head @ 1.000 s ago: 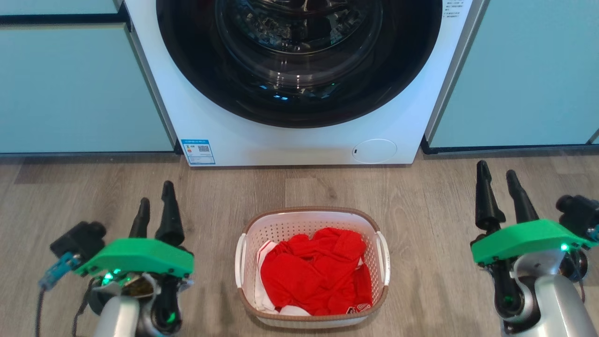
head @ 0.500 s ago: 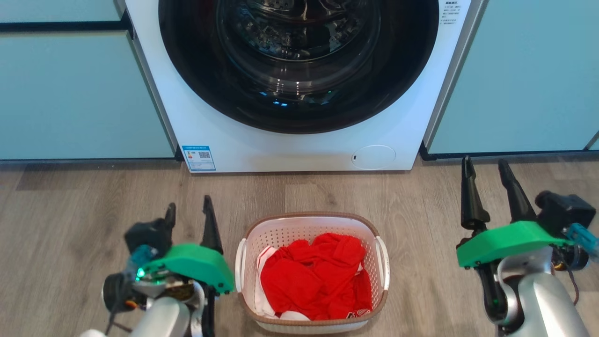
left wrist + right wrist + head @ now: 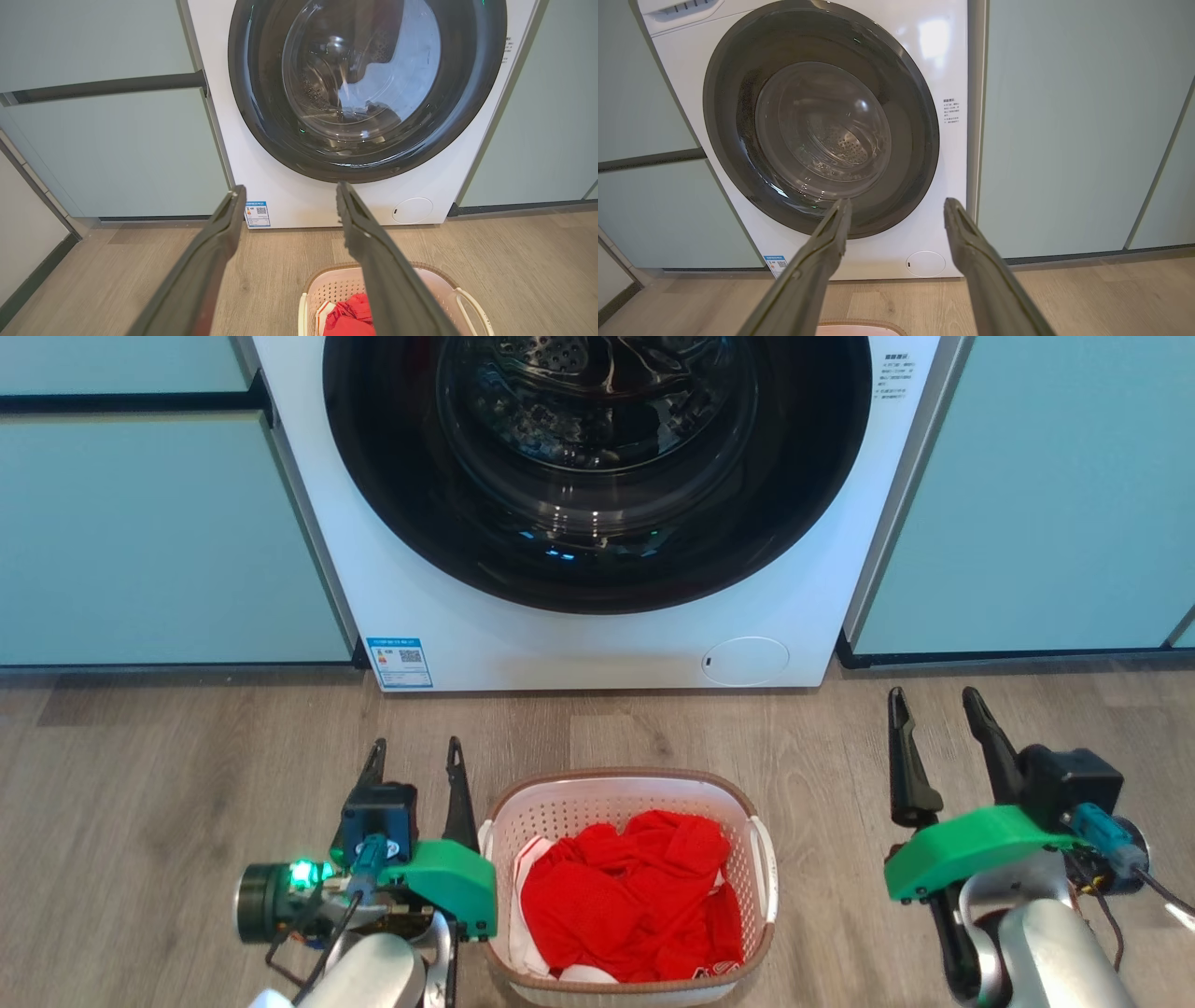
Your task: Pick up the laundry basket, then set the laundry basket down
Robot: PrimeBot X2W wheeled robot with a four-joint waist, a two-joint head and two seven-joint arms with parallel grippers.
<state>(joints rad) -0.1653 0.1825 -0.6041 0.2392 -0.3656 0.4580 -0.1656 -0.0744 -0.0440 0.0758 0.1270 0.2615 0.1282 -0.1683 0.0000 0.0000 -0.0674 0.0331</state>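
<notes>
Basket (image 3: 597,800): stands upright on the floor (image 3: 187,784), in front of the washer (image 3: 597,644) and between the two hands; neither hand holds it.
Basket contents: a red cloth (image 3: 635,887) is heaped on top; a white cloth (image 3: 528,859) shows at its left edge.
Basket handles: the right handle (image 3: 767,868) is free; the left one is partly hidden by the left hand's green cover (image 3: 453,882).
Left hand (image 3: 415,749): fingers apart, nothing between them, pointing toward the washer. Its inner finger (image 3: 458,803) lies just beside the basket's left rear corner; contact cannot be determined.
Left wrist view: the basket shows at the bottom edge, partly behind the inner finger.
Right hand (image 3: 934,698): fingers apart, empty, pointing toward the washer; well apart from the basket, on its right side.
Washer: door (image 3: 597,467) shut, dark glass with the drum visible behind it; a blue label (image 3: 400,662) at lower left, a round cover (image 3: 746,662) at lower right.
Surroundings: pale green cabinets (image 3: 140,532) stand on both sides of the washer.
</notes>
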